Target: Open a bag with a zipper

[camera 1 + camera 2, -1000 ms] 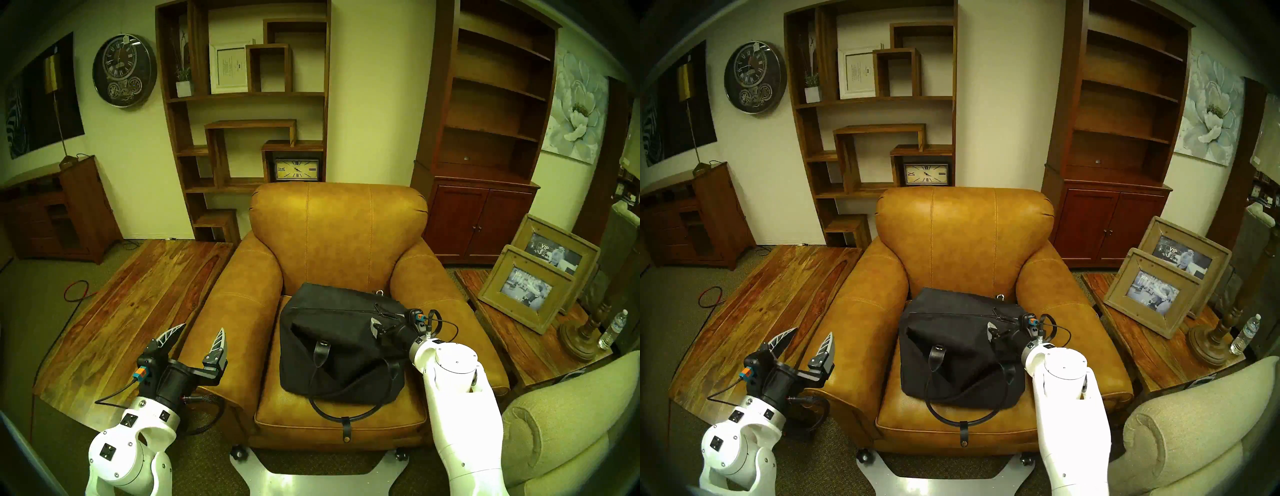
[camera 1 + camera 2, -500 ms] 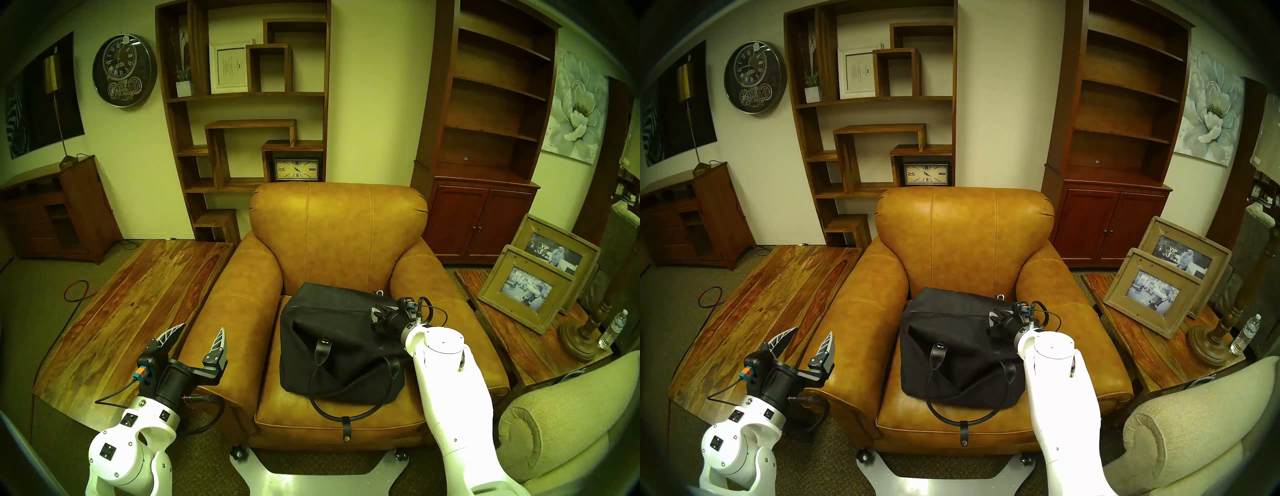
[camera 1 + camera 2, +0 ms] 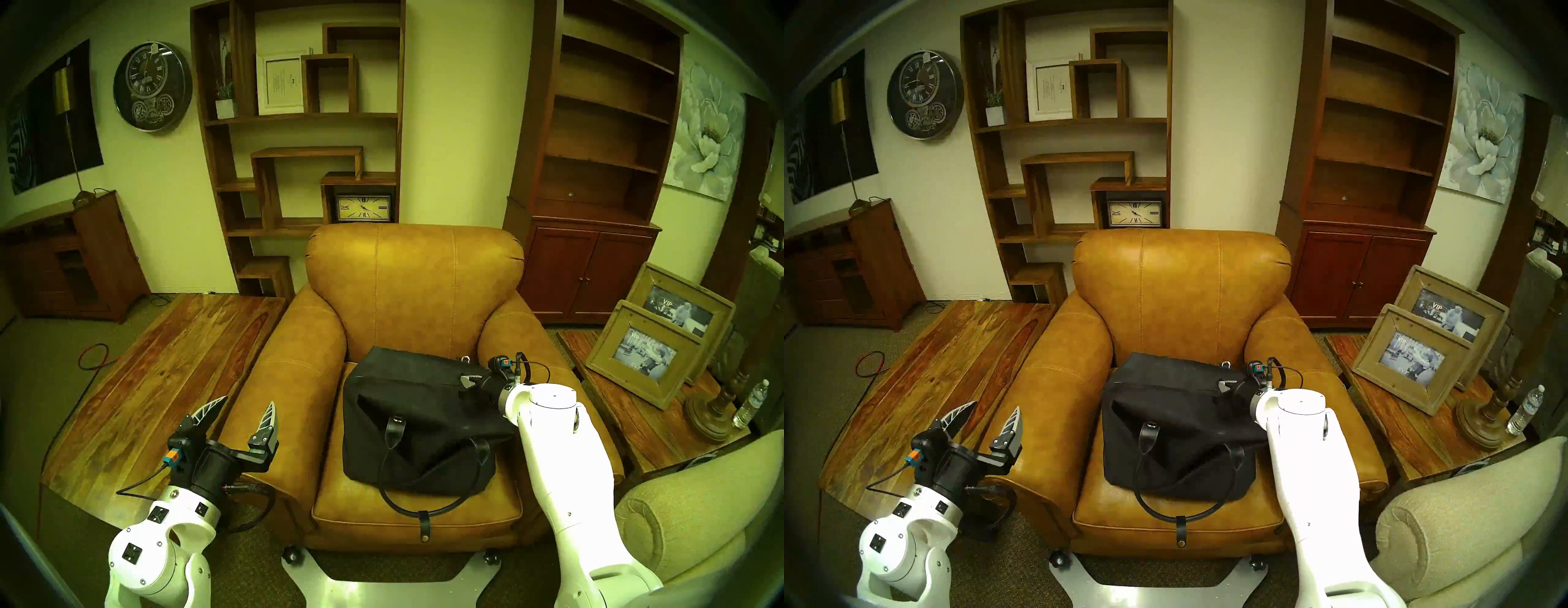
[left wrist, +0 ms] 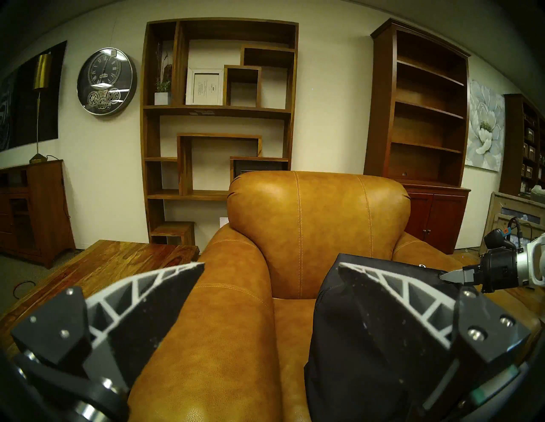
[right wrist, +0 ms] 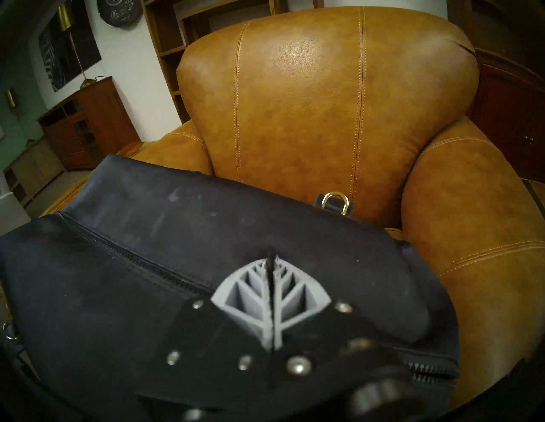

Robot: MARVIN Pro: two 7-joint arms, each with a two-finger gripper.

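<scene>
Bag (image 3: 415, 429) fills seat; right pincer (image 5: 270, 265) pinches zipper pull (image 5: 270, 255).

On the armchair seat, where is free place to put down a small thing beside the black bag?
The bare strip of seat cushion between the bag and the left armrest, and the front edge around the handle loop. The bag's right end is crowded by the right gripper.
</scene>
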